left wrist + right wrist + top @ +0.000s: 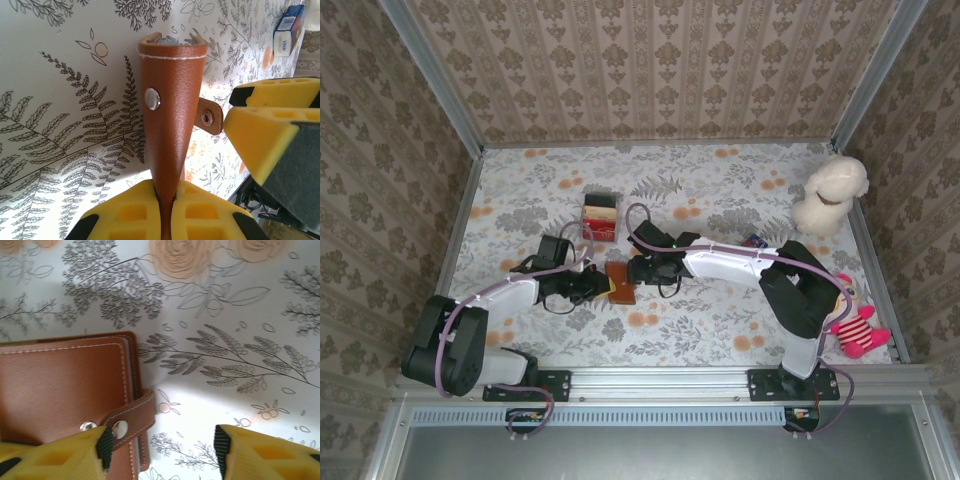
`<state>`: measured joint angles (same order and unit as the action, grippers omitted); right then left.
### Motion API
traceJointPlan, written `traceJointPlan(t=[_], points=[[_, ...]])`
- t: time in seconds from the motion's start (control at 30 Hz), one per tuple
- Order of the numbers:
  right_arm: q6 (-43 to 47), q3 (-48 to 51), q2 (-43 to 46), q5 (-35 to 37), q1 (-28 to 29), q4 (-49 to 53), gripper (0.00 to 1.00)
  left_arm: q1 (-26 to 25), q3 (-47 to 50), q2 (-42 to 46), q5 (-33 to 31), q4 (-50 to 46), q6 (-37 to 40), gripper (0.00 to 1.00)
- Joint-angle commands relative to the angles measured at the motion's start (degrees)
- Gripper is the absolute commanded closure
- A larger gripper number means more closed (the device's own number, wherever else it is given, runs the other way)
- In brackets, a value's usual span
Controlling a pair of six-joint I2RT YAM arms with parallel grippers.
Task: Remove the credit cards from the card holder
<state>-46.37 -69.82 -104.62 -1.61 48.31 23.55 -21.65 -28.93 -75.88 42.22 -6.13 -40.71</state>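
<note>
The card holder [170, 100] is a brown leather wallet, folded shut, and my left gripper [166, 210] is shut on its edge. From above the card holder [620, 280] lies mid-table between both grippers, with the left gripper [603, 289] at its left side. My right gripper [162, 445] is open beside the holder's [65, 385] right edge. Its left fingertip [104, 446] sits just over the closing tab [132, 417], near the snap. From above, the right gripper [636, 270] is at the holder's right side. The credit cards are hidden inside the holder.
A red-and-cream striped box [601, 217] stands just behind the holder. A small blue-and-white box [754, 241] lies to the right, behind my right arm. A white plush toy [830, 195] sits at the back right and a red striped doll [860, 330] at the front right edge.
</note>
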Motion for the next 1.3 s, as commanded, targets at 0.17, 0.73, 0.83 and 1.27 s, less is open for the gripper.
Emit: traceJointPlan(t=[0.17,0.73,0.83,1.27], points=[[1.86,-5.0,-3.95,-1.12,1.34,2.04,0.33,0.38,-1.57,0.51,0.85,-1.43,1.77,0.98],[1.77,-7.8,-6.97,1.24,1.26,6.94,0.78,0.4,-2.38,0.25,-1.49,-3.57,2.02,0.77],[1.15,-5.94,-4.49,2.13,0.91,6.55,0.91,0.69,-3.61,-0.38,-3.8,-7.12,4.04,0.66],[8.02,-3.34,8.86,3.13,-0.54,11.78,0.94,2.97,-11.13,1.98,-9.4,-15.68,7.61,0.29]])
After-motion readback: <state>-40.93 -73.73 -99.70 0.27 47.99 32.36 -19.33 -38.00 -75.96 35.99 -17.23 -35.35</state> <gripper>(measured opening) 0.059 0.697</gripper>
